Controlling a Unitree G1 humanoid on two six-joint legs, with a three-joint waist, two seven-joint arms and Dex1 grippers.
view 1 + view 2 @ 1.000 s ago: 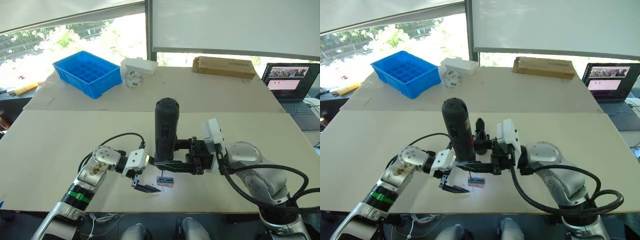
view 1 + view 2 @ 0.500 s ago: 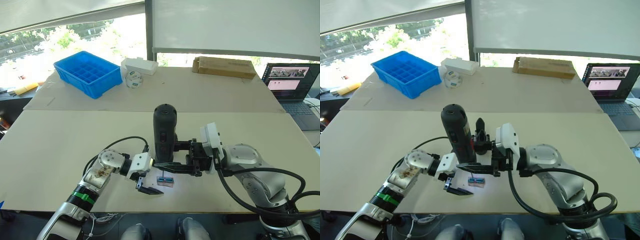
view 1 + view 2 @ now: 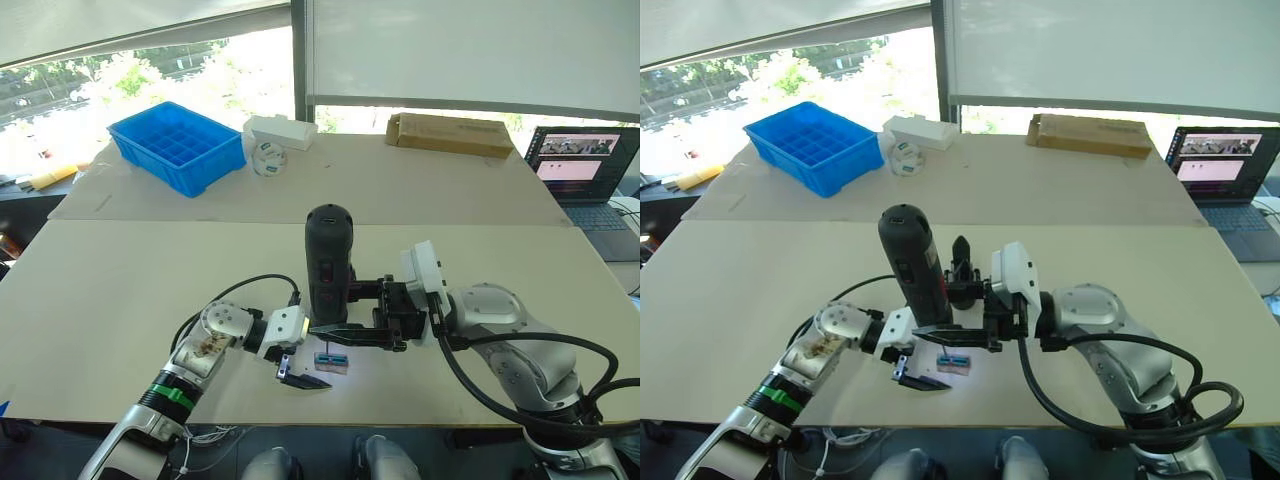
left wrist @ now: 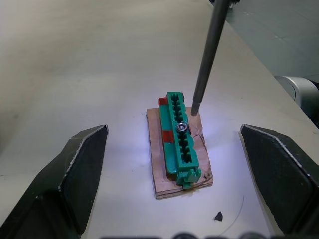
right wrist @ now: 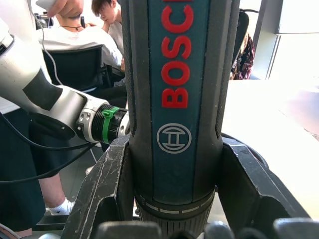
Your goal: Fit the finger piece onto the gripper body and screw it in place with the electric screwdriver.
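The long black pen-shaped electric screwdriver [image 3: 329,262] is clamped upright in the right gripper [image 3: 352,333]; its thin metal bit [image 4: 207,55] is poised just beside the screw [image 4: 182,127] on the green ridged block [image 4: 180,138].

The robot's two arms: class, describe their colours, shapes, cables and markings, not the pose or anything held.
The left arm is silver with a green band, a scuffed brownish joint, a white wrist block and a looping black cable. The right arm is rounded silver-grey with thick black cables and a white wrist block. Each ends in black pointed fingers.
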